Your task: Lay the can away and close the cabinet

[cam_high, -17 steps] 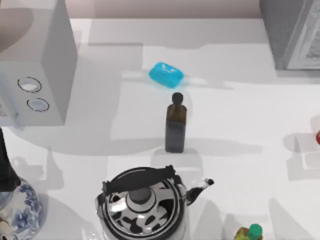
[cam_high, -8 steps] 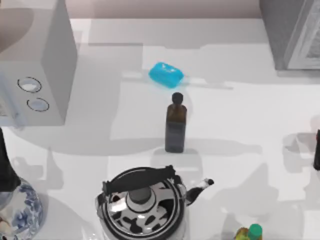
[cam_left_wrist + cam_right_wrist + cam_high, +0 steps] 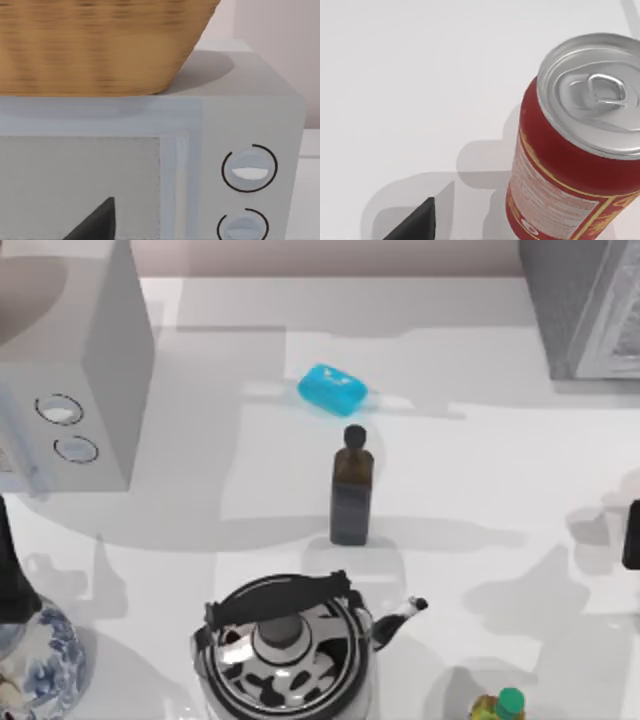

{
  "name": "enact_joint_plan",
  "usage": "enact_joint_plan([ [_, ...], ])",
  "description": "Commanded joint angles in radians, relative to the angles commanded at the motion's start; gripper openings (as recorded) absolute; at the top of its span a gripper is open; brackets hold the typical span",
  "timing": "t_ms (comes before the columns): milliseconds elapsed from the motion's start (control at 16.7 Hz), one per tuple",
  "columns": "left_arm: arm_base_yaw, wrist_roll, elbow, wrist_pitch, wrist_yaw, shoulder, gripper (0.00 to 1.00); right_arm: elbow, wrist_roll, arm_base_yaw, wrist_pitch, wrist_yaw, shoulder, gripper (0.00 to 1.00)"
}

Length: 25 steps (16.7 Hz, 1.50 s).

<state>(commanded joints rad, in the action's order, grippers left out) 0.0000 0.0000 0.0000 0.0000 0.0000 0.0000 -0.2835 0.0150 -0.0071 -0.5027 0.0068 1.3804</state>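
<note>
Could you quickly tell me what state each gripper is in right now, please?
Left gripper: cannot be told; a dark fingertip faces the white box.
Right gripper: cannot be told; it is near the can.

White table (image 3: 480, 460), pale pink wall (image 3: 330, 255) behind

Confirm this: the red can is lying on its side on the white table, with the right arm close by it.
Not quite. The can stands upright on the table, not on its side: the right wrist view shows its silver lid and pull tab facing up, with the red wall running down to the surface. The rest holds; that wrist view looks at the can from close by.
</note>
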Motion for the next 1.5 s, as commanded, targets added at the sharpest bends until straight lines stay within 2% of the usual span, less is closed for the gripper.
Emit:
enact_joint_plan([
  [360, 0.000, 0.000, 0.000, 0.000, 0.000, 0.000, 1.00, -0.044, 0.000, 0.001, -0.022, -0.001, 0.064, 1.00],
  [840, 0.000, 0.000, 0.000, 0.000, 0.000, 0.000, 1.00, -0.141, 0.001, -0.005, -0.222, 0.001, 0.362, 1.00],
  [1140, 0.000, 0.000, 0.000, 0.000, 0.000, 0.000, 1.00, -0.141, 0.002, -0.003, -0.238, 0.002, 0.379, 1.00],
  [1500, 0.000, 0.000, 0.000, 0.000, 0.000, 0.000, 1.00, -0.141, 0.002, -0.003, -0.238, 0.002, 0.379, 0.55],
])
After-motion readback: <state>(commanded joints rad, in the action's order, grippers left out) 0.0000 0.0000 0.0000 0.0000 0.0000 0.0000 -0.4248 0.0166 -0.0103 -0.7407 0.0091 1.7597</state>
